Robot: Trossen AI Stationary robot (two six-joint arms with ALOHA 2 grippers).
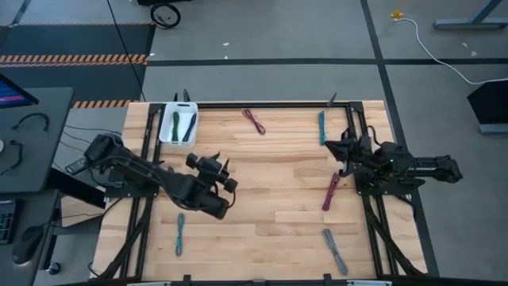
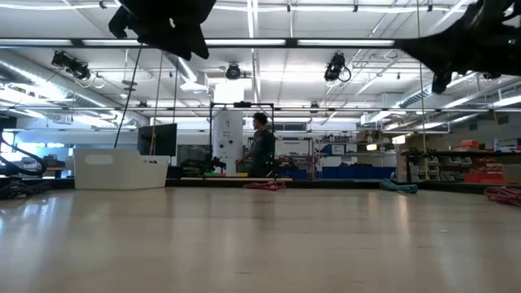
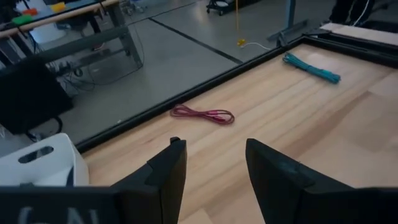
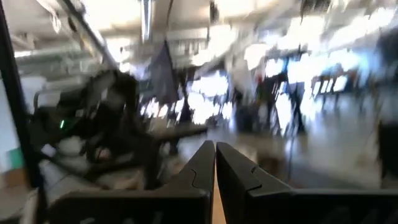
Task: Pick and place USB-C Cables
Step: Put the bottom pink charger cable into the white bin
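At upper left of the bench, white bin: a small white bin [image 1: 178, 127] sits by the far edge in the high view, with a green and a dark blue cable bundle [image 1: 183, 125] lying inside it.
Left end effector: the left end effector [image 1: 220, 164] hangs over bare wood left of the frame's centre, its fingers [image 3: 166, 174] spread apart with nothing between them.
Lower left, blue cable: a blue cable [image 1: 180, 233] lies lengthwise on the bench [image 1: 270, 191], below the left arm in the frame.
Upper middle, maroon cable: a maroon cable [image 1: 253, 121] lies slanted near the far edge; in the left wrist view it shows ahead of the open fingers, well apart from them.
Upper right, teal cable: a teal cable [image 1: 322, 126] lies lengthwise near the far edge.
Right of centre, purple cable: a purple cable [image 1: 331, 191] lies slanted, just below the right arm's tip in the frame.
Lower right, grey cable: a grey cable [image 1: 334, 250] lies slanted near the near edge.
Right end effector: the right end effector [image 1: 336, 144] is at the right side of the frame, raised above the bench; its fingers [image 4: 200, 168] are pressed together on nothing.
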